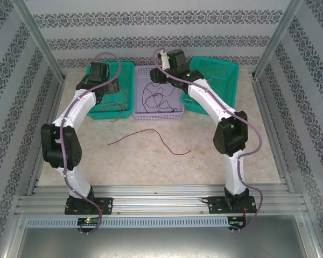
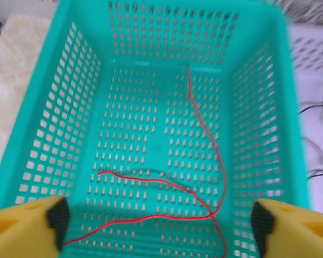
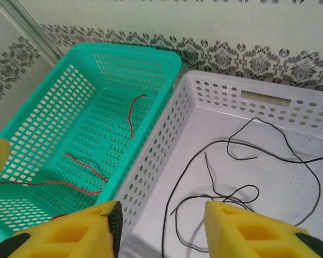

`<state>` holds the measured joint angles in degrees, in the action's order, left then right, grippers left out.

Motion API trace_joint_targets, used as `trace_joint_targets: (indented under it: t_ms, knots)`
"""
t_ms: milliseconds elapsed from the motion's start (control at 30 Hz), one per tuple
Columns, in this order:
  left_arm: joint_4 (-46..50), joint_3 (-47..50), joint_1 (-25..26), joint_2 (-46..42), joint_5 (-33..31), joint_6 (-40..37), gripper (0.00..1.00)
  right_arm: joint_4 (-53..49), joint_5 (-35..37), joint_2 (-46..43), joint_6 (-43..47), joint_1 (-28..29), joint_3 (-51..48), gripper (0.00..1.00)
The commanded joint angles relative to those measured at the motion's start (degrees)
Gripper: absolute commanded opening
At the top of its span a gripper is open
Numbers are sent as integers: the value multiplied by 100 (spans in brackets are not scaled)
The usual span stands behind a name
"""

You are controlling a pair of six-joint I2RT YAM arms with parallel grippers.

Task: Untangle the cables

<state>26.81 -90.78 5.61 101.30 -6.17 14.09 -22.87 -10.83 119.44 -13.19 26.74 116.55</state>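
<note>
The left jaws stand spread wide above the floor of a teal perforated plastic basket [image 2: 59,107]. Their yellow foam pads [image 2: 21,223] sit at seven and five o'clock in the left wrist view, with nothing between them. Beneath them a thin red wire [image 2: 206,134] lies on the basket floor. It runs from twelve o'clock down to a crossing near five o'clock, and one strand curls off toward eight.

The right jaws are parted too and pinch nothing. They hang over a lilac perforated plastic basket [image 3: 156,156] that holds looping thin black wires [image 3: 209,171].

From above, the teal basket sits just beside the lilac one at its nine o'clock, and a second teal basket [image 1: 226,67] sits at its three o'clock. Another red wire [image 1: 145,132] lies loose on the beige desk [image 1: 204,166] at the lilac basket's six o'clock, apart from every basket.
</note>
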Motion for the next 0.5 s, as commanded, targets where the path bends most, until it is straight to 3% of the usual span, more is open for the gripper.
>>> trace_joint_targets:
  t_ms: [0, 267, 367, 467]
  knots:
    - [230, -46, 11, -845, 422, 262, 96, 395, 103, -875, 66, 10, -661, 45]
    - [337, 1259, 188, -2612, 701, 1100, 100, 992, 571, -2949, 192, 442, -3470, 47]
    - [522, 1718, 516, -3090, 569, 1187, 100, 1034, 828, -3622, 150, 658, -4461, 47]
    - [547, 2218, 1254, -3401, 197, 1152, 100, 1302, 893, -4343, -121, 709, -5510, 47]
